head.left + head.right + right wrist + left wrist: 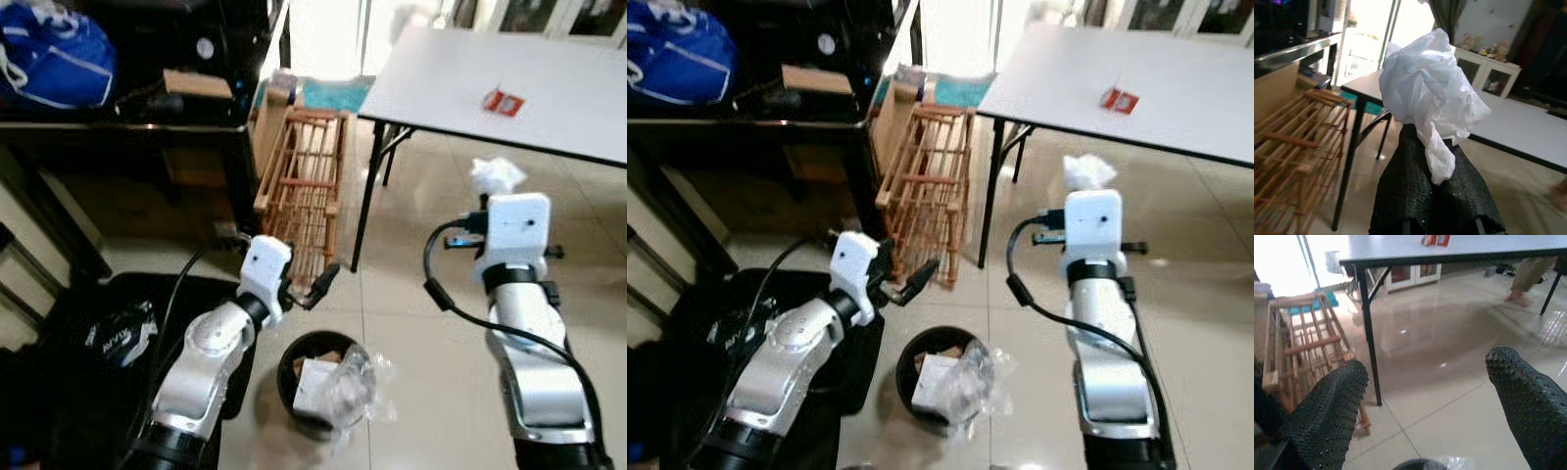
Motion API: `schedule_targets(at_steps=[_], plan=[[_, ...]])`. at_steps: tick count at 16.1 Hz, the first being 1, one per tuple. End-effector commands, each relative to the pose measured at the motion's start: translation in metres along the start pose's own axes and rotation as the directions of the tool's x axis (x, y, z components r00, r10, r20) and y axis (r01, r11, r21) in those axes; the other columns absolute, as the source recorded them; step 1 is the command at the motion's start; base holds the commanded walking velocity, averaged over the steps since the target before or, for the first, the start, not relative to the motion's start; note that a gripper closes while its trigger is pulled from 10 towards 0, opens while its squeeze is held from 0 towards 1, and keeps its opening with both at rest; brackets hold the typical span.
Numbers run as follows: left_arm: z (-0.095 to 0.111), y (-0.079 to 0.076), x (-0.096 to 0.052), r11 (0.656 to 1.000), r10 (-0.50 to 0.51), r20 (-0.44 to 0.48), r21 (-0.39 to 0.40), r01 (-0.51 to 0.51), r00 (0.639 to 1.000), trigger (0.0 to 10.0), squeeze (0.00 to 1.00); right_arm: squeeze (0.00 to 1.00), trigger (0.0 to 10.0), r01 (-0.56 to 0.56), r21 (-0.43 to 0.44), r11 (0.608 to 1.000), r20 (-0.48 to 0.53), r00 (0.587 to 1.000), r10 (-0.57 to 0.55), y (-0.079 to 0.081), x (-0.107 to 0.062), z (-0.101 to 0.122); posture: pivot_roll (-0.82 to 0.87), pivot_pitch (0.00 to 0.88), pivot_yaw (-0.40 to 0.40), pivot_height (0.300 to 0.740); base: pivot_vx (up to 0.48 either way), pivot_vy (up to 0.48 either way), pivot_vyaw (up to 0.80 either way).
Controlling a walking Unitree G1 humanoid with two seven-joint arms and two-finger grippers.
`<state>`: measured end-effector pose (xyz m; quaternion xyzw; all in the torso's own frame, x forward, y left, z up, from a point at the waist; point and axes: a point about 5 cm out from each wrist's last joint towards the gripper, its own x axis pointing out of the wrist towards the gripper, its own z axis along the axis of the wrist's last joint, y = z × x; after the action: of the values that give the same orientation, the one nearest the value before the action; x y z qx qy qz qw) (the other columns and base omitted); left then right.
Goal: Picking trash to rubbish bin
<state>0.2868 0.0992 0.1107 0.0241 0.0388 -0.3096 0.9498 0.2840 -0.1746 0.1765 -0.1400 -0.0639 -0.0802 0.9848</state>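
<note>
Here, right gripper (1436,169) clamped on crumpled white tissue (1427,95), raised beside white table (549,88); left gripper (1430,401) fingers spread, above black bin (294,367) holding wrappers.

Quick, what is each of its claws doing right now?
Left gripper: open, holding nothing.
Right gripper: shut on the crumpled white tissue.

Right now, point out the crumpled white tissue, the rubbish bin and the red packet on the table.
crumpled white tissue (1425,93), right wrist view, on the middle of the wad.
rubbish bin (286,364), left eye view, on its black left rim.
red packet (503,102), left eye view, on its middle.
</note>
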Motion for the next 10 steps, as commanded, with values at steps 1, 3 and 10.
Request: schedule_targets(at_steps=[1, 3, 10], plan=[[-0.011, -0.002, -0.006, 1.000, -0.022, -0.057, -0.009, 0.021, 0.998, 10.0, 0.00, 0.00, 10.0, 0.005, 0.013, 1.000, -0.028, 1.000, -0.004, 0.000, -0.002, -0.005, -0.01, 0.088, 0.019, 0.740, 0.000, 0.000, 0.00], [-0.021, 0.000, -0.015, 1.000, -0.023, -0.094, -0.005, 0.023, 0.995, 10.0, 0.00, 0.00, 10.0, 0.005, 0.045, 0.999, -0.065, 0.998, -0.002, 0.003, -0.003, -0.011, 0.01, 0.113, 0.024, 0.740, 0.000, 0.000, 0.00], [-0.052, 0.008, -0.068, 1.000, -0.025, -0.265, -0.003, 0.025, 0.964, 10.0, 0.00, 0.00, 10.0, 0.020, 0.179, 0.984, -0.358, 0.933, 0.046, 0.026, -0.023, -0.065, 0.07, 0.254, 0.066, 0.740, 0.000, 0.000, 0.00]])
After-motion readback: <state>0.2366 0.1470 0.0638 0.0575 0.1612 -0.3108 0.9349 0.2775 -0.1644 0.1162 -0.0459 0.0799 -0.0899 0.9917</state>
